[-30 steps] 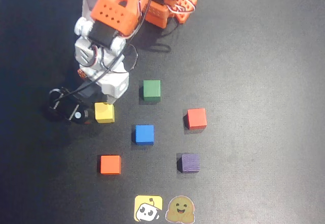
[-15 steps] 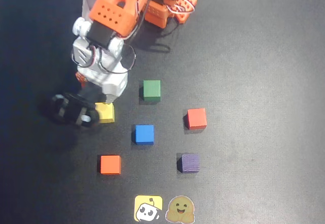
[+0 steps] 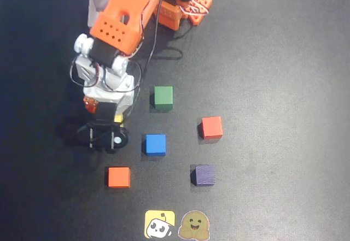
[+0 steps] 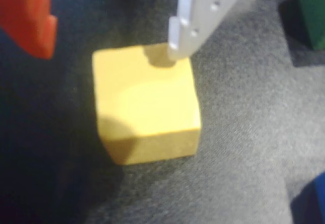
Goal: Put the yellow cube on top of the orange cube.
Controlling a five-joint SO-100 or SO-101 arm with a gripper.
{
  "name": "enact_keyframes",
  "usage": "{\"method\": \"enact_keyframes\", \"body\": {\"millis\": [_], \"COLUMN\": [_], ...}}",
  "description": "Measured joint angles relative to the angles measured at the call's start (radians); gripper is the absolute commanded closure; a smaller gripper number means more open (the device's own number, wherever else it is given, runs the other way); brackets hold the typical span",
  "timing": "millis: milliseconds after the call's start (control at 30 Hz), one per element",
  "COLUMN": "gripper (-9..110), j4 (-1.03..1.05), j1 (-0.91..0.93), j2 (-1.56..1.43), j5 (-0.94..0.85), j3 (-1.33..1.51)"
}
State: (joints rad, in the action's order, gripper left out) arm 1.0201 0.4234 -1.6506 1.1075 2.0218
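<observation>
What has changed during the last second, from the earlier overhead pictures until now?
The arm swung its wrist camera from the left of the yellow cube to above it, so the overhead view now shows only a sliver of yellow. In the wrist view the gripper is open near the cube, the white finger at its far edge; nothing is grasped. The yellow cube and the orange cube stayed in place.

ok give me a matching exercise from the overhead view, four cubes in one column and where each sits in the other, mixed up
Things:
1. green cube
2. purple cube
3. orange cube
4. yellow cube

Places:
A. below the blue cube and to its left
B. mostly hidden under the gripper
C. nearest the arm's base
D. above the round brown sticker

Pairs: 1-C, 2-D, 3-A, 4-B
</observation>
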Motion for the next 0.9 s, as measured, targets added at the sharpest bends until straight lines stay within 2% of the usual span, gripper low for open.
{"method": "enact_keyframes", "body": {"millis": [900], "gripper": [77], "j4": [-0.034], "j1": [-0.080], "j2": [0.089], "j5": [0.017], "j3": [0.000]}}
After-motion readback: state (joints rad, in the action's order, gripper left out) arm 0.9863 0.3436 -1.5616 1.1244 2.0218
